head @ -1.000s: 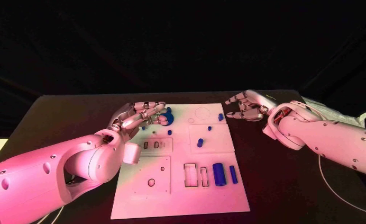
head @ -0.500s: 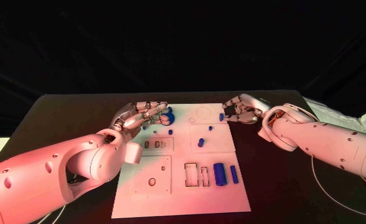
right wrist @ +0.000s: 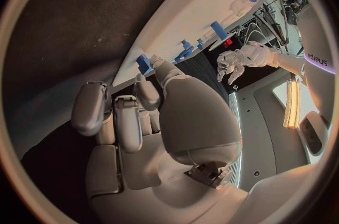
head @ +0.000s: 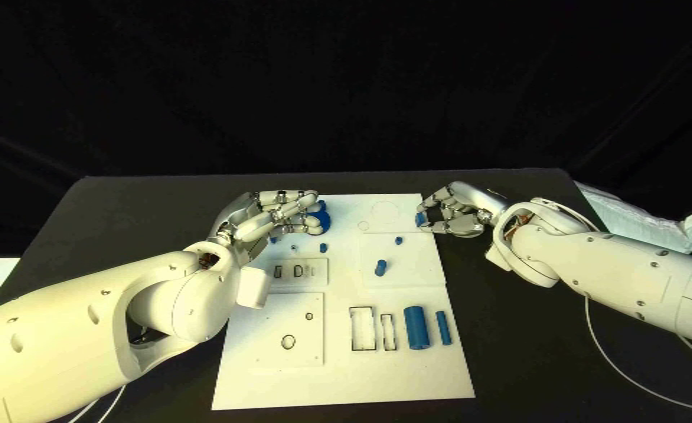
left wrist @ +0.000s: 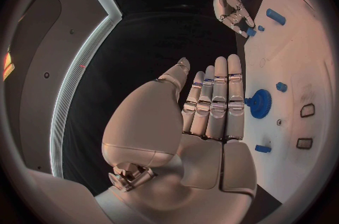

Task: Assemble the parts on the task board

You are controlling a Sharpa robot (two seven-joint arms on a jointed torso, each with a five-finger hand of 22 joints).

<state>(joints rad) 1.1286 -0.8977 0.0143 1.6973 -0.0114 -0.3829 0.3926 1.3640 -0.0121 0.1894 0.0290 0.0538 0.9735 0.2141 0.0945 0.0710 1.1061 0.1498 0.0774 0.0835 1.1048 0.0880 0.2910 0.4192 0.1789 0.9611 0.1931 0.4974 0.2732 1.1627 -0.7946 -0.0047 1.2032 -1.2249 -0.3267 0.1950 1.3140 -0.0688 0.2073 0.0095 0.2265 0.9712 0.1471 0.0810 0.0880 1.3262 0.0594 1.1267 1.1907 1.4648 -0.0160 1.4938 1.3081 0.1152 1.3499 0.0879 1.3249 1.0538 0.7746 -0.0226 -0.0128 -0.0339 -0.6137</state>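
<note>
The white task board point(head: 325, 363) lies in the middle of the table. A blue gear point(head: 319, 213) sits near its far left corner. My left hand point(head: 274, 215) hovers beside it with straight fingers and holds nothing; in the left wrist view the gear point(left wrist: 260, 104) lies just right of the fingers point(left wrist: 227, 66). My right hand point(head: 453, 213) is at the board's far right edge, fingers curled down around a small blue peg point(right wrist: 143, 62). Its thumb tip is right beside the peg, which still stands on the board.
Nearer me on the board lie a thick blue cylinder point(head: 415, 326) and a thin one point(head: 443, 327), beside rectangular slots point(head: 361, 328). A blue peg point(head: 379, 268) and small blue pieces point(head: 323, 247) sit mid-board. Black table surrounds the board.
My right hand has moved left and down onto the board's far right edge, closing in over the small blue peg. The left hand has barely shifted.
</note>
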